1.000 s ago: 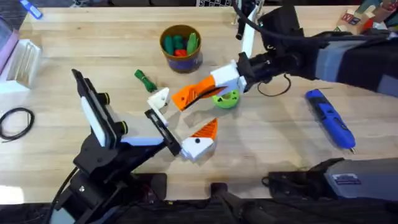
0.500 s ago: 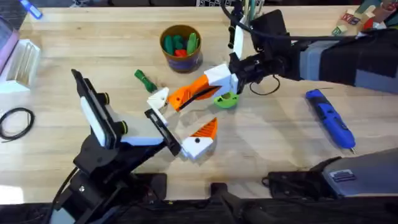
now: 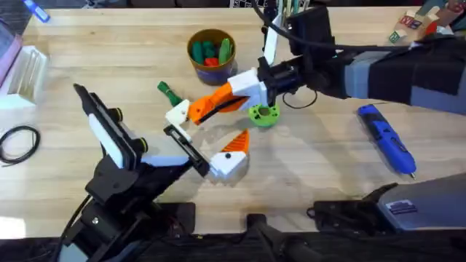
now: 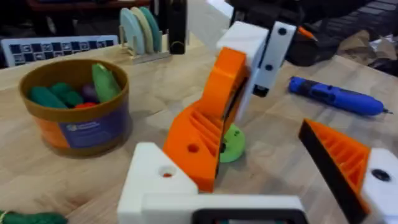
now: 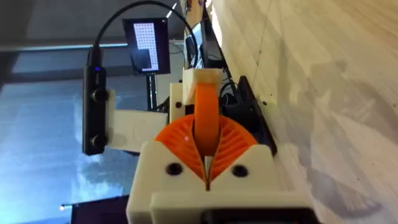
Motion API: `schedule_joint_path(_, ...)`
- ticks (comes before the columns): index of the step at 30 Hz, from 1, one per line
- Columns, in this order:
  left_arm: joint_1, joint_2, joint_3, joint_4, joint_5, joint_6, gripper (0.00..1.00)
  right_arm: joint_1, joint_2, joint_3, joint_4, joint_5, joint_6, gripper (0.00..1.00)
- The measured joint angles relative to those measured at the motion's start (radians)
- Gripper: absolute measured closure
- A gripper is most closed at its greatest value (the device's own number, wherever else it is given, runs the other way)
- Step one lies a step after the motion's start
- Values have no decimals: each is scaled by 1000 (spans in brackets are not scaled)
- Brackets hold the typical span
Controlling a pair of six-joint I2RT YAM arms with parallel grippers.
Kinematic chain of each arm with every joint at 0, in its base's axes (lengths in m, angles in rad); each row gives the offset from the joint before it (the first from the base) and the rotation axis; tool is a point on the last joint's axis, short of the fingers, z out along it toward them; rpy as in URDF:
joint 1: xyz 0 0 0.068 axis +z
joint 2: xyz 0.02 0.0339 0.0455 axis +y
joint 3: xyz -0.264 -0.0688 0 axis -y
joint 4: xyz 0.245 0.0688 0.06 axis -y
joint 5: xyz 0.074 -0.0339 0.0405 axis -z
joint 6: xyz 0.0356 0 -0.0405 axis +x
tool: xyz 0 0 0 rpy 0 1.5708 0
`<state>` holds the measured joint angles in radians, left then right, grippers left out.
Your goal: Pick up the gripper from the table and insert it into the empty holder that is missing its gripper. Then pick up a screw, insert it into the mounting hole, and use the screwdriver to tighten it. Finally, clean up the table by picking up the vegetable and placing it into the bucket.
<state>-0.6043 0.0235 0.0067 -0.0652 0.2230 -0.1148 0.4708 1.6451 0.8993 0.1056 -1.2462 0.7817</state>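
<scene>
Widest of all, the wooden table [image 3: 328, 167], with both arms reaching toward its middle. From the right side comes the right gripper [image 3: 222, 100], its two ribbed orange pads pressed together on the orange gripper tip [image 3: 198, 110], seen clamped between them in the right wrist view [image 5: 206, 121]. From the lower left comes the left gripper [image 3: 207, 135], spread wide: one finger already wearing an orange tip, the other ending in the bare white holder [image 3: 179, 113].

Behind them, the bucket [image 3: 217, 73], upright, with green and red toys inside. Well apart at the right, the blue screwdriver [image 3: 386, 138], lying flat and untouched. Just beside the right gripper, the green disc [image 3: 263, 114].

In the left wrist view, the orange gripper tip [image 4: 196, 146] tilted, with its lower end touching or almost touching the holder [image 4: 155, 180]; not seated yet, by judgement. Near the bucket, the small dark vegetable [image 3: 169, 92], alone on the wood.

About handling: probably a light, stiff plastic piece, smooth on the flat sides and ribbed inside, so likely to twist in the pinch if pushed crooked. Better to hold by the thin pointed end, leaving free the end that goes into the holder and the small hole for the screw. Better also to press straight and slowly, without forcing at an angle.
</scene>
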Motion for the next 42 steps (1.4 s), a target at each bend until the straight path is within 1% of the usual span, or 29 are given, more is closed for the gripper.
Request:
schedule_joint_path(6,7,2,0,-7,-52,-27,15,47,15,1,36,66,104,993)
schedule_joint_path(12,11,17,0,-12,-89,-51,13,62,67,5,122,75,164,993)
schedule_joint_path(17,12,17,0,-14,-95,-62,13,63,84,9,144,72,184,993)
schedule_joint_path(25,13,17,0,-13,-90,-62,14,63,84,9,145,63,176,993)
schedule_joint_path(28,14,17,0,-12,-84,-48,14,63,84,9,144,49,158,993)
schedule_joint_path(34,23,17,0,-9,-62,2,14,59,84,9,144,33,108,993)
schedule_joint_path(42,25,17,0,-4,-23,34,14,39,91,8,149,-17,37,993)
